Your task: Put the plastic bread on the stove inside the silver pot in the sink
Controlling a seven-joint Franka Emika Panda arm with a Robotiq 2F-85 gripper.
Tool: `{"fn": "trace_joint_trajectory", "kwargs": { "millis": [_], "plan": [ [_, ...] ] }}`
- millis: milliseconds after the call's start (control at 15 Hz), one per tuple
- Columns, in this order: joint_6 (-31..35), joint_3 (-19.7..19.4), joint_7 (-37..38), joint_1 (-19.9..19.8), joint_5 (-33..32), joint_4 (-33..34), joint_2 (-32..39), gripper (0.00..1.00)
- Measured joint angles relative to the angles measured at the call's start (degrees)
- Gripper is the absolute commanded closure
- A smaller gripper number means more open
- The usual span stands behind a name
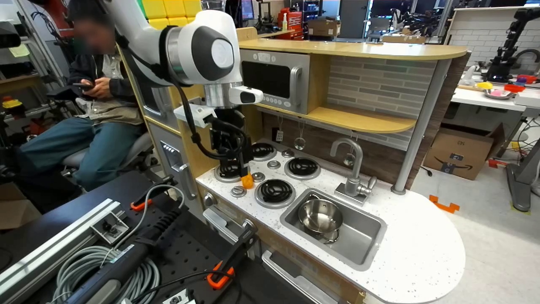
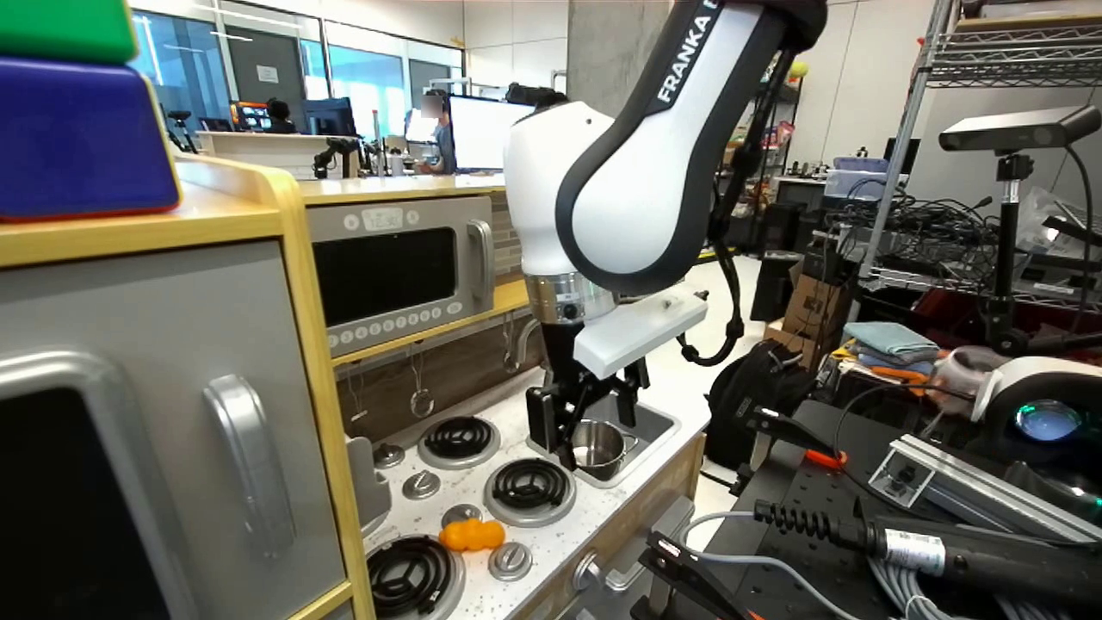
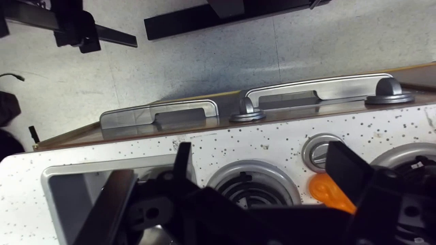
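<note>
The arm point(image 2: 633, 202) I operated remotely was white and rounded, with a black joint ring point(image 2: 565, 207), FRANKA lettering point(image 2: 686, 53), silver wrist collar point(image 1: 216, 96), black cable point(image 1: 195, 137) and black gripper point(image 3: 259, 161).

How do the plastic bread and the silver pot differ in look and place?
The bread is orange; the pot is shiny silver. The bread is small and lumpy; the pot is larger, round and open-topped. The bread lies on the stove; the pot sits in the sink. Neither is held.
</note>
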Motion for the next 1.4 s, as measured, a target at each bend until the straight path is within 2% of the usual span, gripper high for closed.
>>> {"fn": "trace_joint_trajectory", "kwargs": {
  "millis": [400, 667, 867, 1133, 1267, 1400],
  "plan": [
    [0.2, -1.4, -0.1, 1.1, 0.2, -0.7, -0.4, 0.00],
    [2.8, -5.3, -8.1, 2.5, -5.3, -1.4, -0.2, 0.00],
    [9.2, -7.1, -15.4, 2.3, -7.4, -2.5, 0.4, 0.00],
    [23.6, -7.3, -25.5, -0.2, -7.2, -5.0, 2.7, 0.00],
    [30.8, -6.0, -31.6, -3.1, -7.1, -6.1, 4.3, 0.00],
    [35.3, -2.6, -37.3, -6.9, -7.1, -6.4, 5.9, 0.00]
  ]
}}
